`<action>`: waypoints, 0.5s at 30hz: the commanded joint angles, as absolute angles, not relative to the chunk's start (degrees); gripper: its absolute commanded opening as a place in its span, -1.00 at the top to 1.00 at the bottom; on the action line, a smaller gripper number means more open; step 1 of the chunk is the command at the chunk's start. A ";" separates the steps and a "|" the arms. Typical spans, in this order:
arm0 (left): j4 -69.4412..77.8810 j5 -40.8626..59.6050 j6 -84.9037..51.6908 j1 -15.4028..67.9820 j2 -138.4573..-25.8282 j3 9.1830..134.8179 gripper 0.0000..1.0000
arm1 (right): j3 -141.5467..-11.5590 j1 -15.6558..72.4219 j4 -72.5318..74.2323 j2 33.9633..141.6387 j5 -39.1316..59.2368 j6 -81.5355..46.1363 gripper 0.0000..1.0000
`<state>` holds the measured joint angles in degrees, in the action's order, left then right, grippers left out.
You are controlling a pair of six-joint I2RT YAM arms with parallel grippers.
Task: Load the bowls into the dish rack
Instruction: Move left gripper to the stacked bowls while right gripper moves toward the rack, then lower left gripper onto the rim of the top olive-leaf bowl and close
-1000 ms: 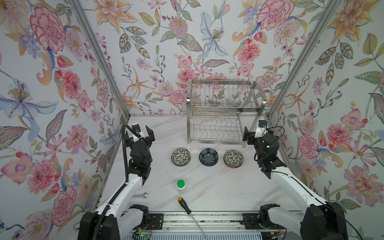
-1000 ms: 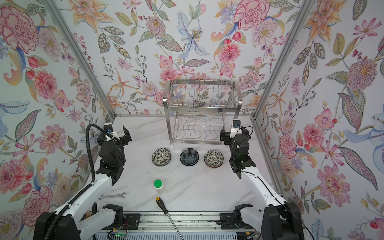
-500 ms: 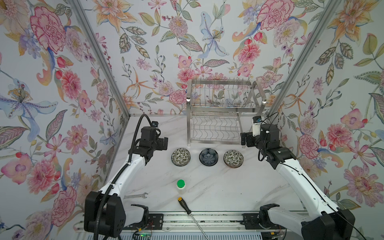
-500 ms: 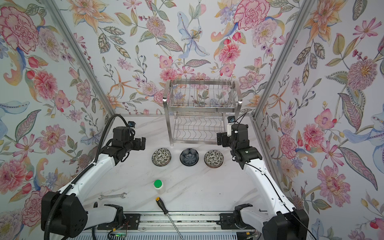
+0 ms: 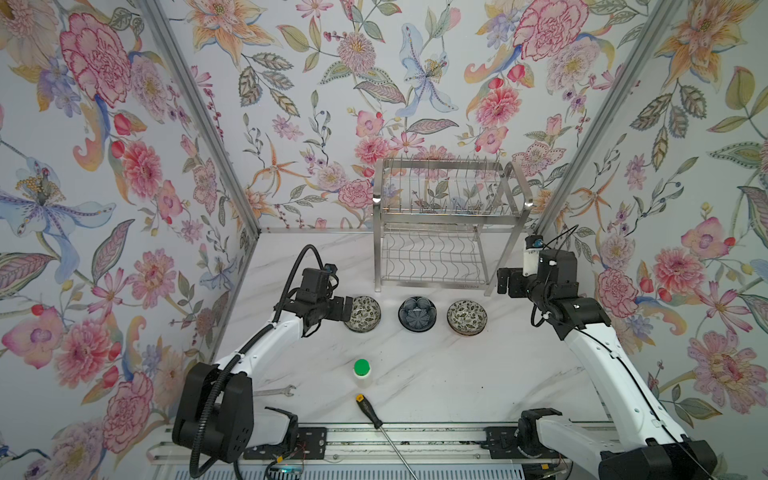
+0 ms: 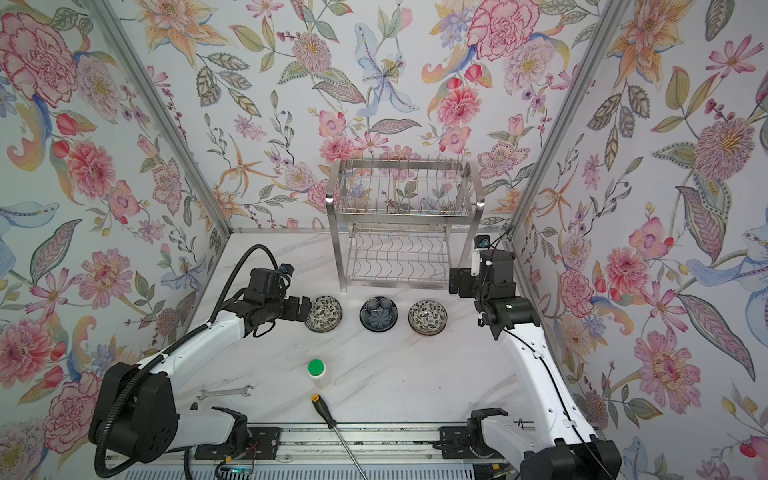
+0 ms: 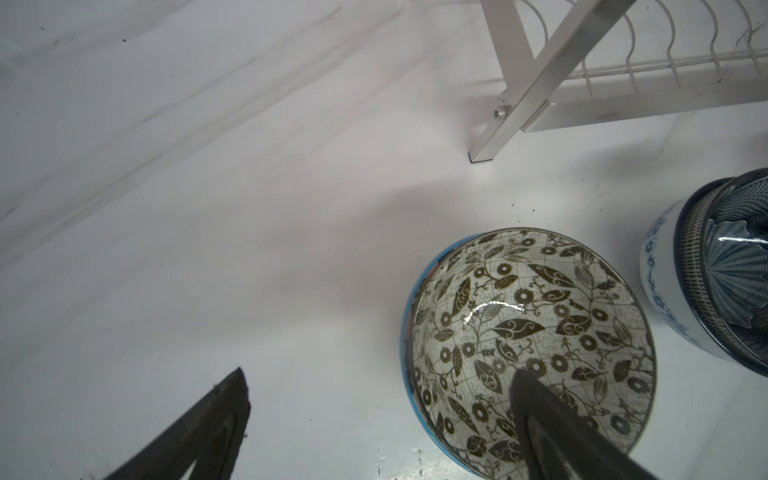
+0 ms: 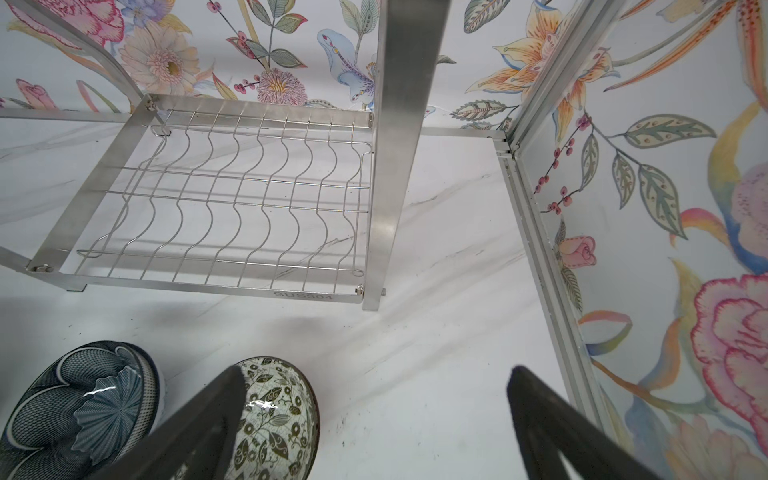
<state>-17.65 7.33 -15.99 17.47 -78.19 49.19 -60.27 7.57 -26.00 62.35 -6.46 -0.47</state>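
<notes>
Marble tabletop (image 5: 415,374), navy bowl (image 7: 731,266) inside blue-floral bowl (image 7: 656,291), dish rack (image 5: 451,218) behind, left and right jaws wide.

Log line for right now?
left tool: open, over left bowl rim | right tool: open, empty, near rack | rack: empty

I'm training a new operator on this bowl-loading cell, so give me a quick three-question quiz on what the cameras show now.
1. True or false: the dish rack already holds a bowl.
2. Which gripper is at the leftmost bowl?
3. Fill in: the left gripper and right gripper both stand ___.
Key: 1 false; 2 the left gripper; 3 open.
</notes>
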 commanded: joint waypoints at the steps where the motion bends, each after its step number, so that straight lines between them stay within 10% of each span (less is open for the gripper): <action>1: -16.35 8.00 -17.17 18.39 -79.66 48.85 -0.98 | -59.93 7.29 -26.90 62.13 -5.37 -1.32 -0.99; 15: -15.82 3.39 -14.68 19.82 -87.27 50.00 -0.99 | -59.60 6.61 -26.28 61.73 -4.84 -1.15 -0.99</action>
<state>-16.23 5.08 -15.66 19.20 -86.37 49.15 -60.25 7.03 -25.96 62.35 -5.32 -0.51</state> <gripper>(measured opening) 0.993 0.993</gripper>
